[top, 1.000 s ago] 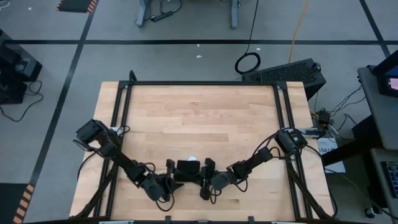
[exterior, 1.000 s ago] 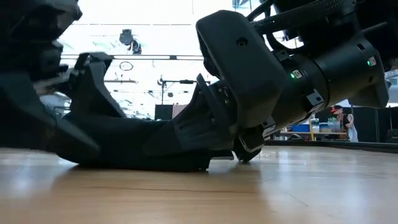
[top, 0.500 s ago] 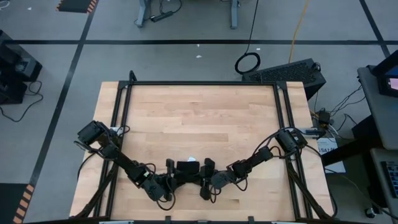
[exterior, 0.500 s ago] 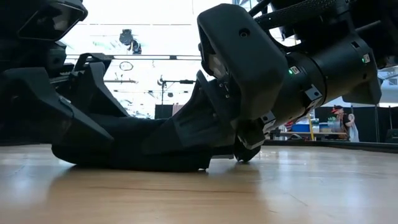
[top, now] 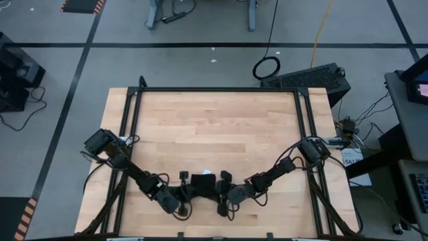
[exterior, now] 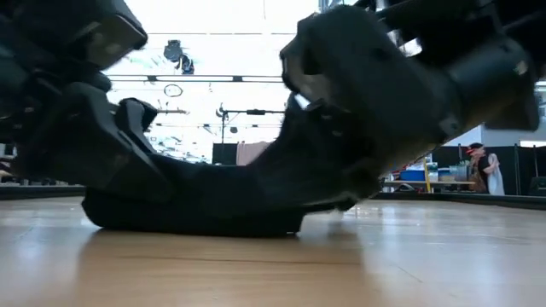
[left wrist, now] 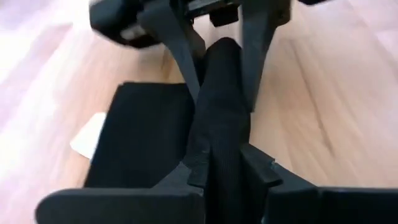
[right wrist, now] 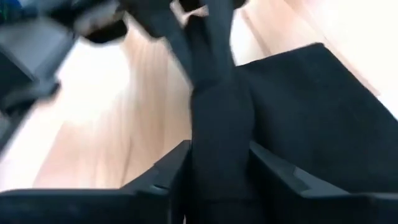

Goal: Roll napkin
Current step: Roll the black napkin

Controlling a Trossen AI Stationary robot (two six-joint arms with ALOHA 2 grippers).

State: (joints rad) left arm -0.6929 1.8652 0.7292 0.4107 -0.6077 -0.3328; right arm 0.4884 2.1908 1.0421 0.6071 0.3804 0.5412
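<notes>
Your small black matte cloth napkin [top: 202, 185] lies on the pale wooden tabletop [top: 214, 127] near its near edge, midway between both arms, with a raised roll along its near side. A small white tag [top: 207, 171] peeks out at its far edge. Your left gripper [left wrist: 225, 171] has its dark fingers [left wrist: 258, 169] clamped on the roll's left end. Your right gripper [right wrist: 219, 171] has its fingers [right wrist: 283, 174] partly open around the roll's right end.

Matte black cloth napkin [left wrist: 214, 124] on smooth wooden table [top: 221, 127]
</notes>
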